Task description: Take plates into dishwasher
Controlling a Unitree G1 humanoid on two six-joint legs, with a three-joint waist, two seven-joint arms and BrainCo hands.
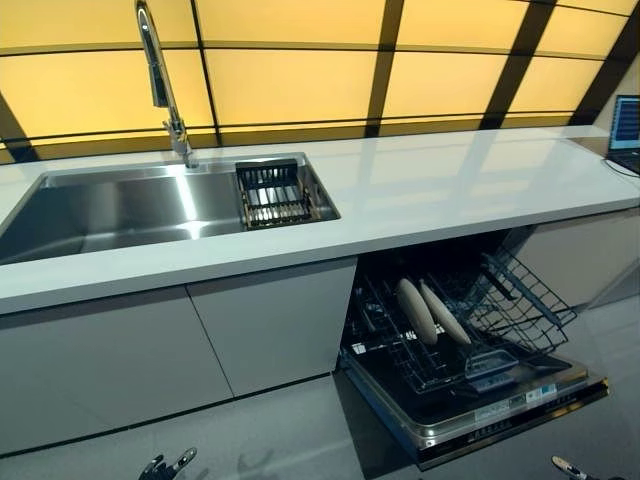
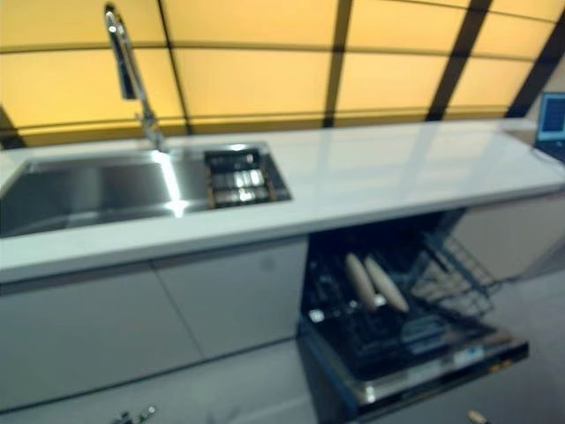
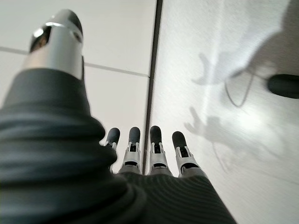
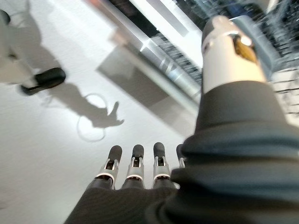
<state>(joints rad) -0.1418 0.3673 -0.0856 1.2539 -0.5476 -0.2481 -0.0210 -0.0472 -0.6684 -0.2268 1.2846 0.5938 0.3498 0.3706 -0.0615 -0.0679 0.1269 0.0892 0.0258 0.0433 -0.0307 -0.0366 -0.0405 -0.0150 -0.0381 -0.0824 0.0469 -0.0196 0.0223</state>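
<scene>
A: Is there any writing to read here?

B: None that I can make out. The dishwasher [image 1: 470, 385] has small pale patches on the inner edge of its open door, too small to read.

A: How many plates do you count?

B: Two plates [image 1: 430, 312], both standing on edge, side by side in the lower rack [image 1: 420, 355], which is pulled out over the lowered door. They look oval from this angle, cream or pale tan, plain, with no pattern that I can see. A second wire rack [image 1: 525, 295] sits tilted to their right.

A: And on the worktop?

B: The white worktop [image 1: 440, 185] carries no plates. A steel sink [image 1: 120, 210] is set into it at the left, with one tall tap [image 1: 160, 85] behind it and one dark drain basket [image 1: 272, 195] at its right end. A laptop screen [image 1: 626, 125] shows at the far right edge.

A: What about the hands?

B: The left robot hand [image 3: 154, 154] hangs low over the pale floor in front of the cabinet doors [image 1: 170, 350], fingers straight and spread, holding nothing. The right robot hand [image 4: 135, 170] hangs low near the dishwasher door's edge, fingers likewise straight and apart, empty. Both only just show at the bottom of the head views.
</scene>
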